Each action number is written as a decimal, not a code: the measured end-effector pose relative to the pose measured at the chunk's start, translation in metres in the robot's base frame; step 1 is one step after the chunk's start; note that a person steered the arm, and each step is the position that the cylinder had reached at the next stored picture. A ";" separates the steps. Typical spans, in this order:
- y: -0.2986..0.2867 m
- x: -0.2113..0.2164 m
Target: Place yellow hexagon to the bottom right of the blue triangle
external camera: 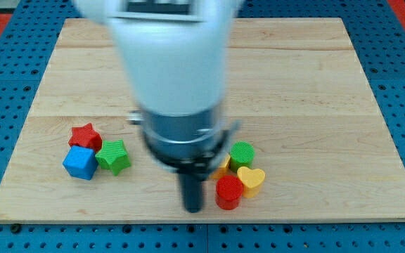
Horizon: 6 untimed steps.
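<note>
A: Item one, bench [315, 84]: pale wooden board on a blue pegboard, filling most of the frame.

B: Item two, left cluster?

A: Lower left of the frame: red star [85, 135], blue cube [80, 163], green star [114, 156], all touching or just beside one another.

B: Item three, right cluster?

A: Lower centre-right: green cylinder [242, 153], yellow heart [251, 178], red cylinder [229, 192], packed together. A sliver of orange-yellow [221, 170] shows between the arm's housing and the green cylinder. Judged to be the yellow hexagon, mostly hidden.

B: Blue triangle?

A: Not visible. Probably behind the arm; cannot confirm.

B: Item four, the hand?

A: A gripper, but whether open or closed I cannot tell. My tip [193, 209] stands at the lower centre, just left of the red cylinder, below and left of the yellow sliver.

B: Step in hand?

A: Judged as the approach, with the tip close beside the cluster and the hexagon not yet separated from its neighbours.

B: Next move calls for?

A: Getting behind the hexagon without dragging the red cylinder or heart along. The direction depends on the unseen triangle.

B: Orientation, long axis?

A: Cannot tell; too little shows. A hexagon has no marked long axis anyway.
</note>
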<state>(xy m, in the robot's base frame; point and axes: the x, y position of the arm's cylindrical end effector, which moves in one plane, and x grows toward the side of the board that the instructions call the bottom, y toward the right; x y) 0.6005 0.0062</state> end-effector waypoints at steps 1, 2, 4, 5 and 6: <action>0.085 0.000; 0.121 -0.005; 0.024 0.017; -0.085 0.007; -0.089 -0.026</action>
